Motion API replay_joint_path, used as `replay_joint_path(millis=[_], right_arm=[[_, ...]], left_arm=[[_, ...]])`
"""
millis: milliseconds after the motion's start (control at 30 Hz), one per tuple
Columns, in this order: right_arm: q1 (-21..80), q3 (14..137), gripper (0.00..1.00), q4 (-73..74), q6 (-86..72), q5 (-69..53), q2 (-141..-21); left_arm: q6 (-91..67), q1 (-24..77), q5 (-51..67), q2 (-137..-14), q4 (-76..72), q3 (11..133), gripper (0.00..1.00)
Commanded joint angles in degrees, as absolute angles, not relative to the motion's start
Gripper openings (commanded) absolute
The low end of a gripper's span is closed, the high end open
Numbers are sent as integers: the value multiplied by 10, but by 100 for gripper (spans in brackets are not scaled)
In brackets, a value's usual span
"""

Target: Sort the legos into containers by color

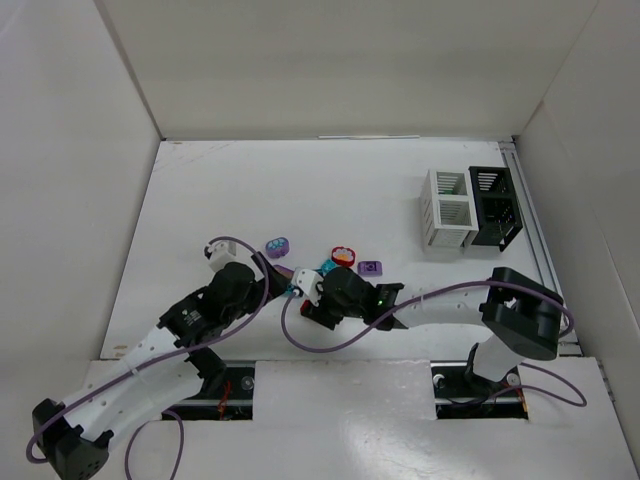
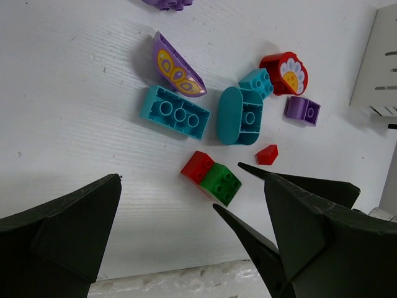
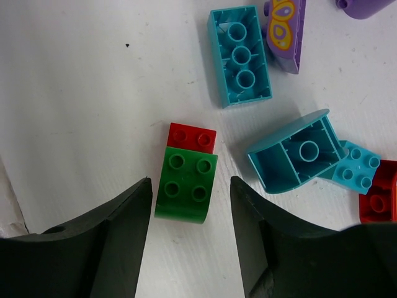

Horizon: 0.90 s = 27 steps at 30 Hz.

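My right gripper (image 3: 191, 205) is open and low over the table. Its fingers straddle a green lego (image 3: 186, 185), with a narrow gap on each side. A red lego (image 3: 191, 137) butts against the green one's far end. Just beyond lie teal legos (image 3: 240, 56) (image 3: 296, 152), a purple butterfly piece (image 3: 285, 31) and more red and purple ones. My left gripper (image 2: 170, 186) hangs wide open and holds nothing, just short of the same green lego (image 2: 221, 183). The white container (image 1: 447, 210) and the black container (image 1: 495, 207) stand side by side at the back right.
Both wrists crowd together near the front middle of the table (image 1: 300, 180). Purple cables loop around the arms. White walls enclose the table on three sides. A raised foam strip (image 2: 186, 279) runs along the near edge.
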State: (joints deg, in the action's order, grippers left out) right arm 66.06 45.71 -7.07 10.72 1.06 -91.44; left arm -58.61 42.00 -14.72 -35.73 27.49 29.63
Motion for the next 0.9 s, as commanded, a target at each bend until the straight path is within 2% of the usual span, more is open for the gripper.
replay_joint_path(millis=[0,100,300,367,667,700,833,867], right_arm=[[665,477,58,-94,98,18,-911],[671,490,57,-74,98,23,-919],[677,512,62,-33,98,34,-936],[677,518,59,-28,98,40,-936],[677,535,59,9,98,52,-961],[677,535,57,9,98,52,-962],[677,535,35,9,98,62,-938],[677,535,33,9,98,62,-932]], left_arm=[[-588,419,-157,-347,274,291,99],[-588,419,-157,-347,279,291,99],[-588,419,-157,-342,279,302,99],[-588,419,-157,-342,279,302,99],[-583,419,-163,-342,285,313,99],[-583,419,-163,-342,285,313,99],[-583,419,-163,-342,285,313,99],[-577,419,-163,-342,285,313,99]])
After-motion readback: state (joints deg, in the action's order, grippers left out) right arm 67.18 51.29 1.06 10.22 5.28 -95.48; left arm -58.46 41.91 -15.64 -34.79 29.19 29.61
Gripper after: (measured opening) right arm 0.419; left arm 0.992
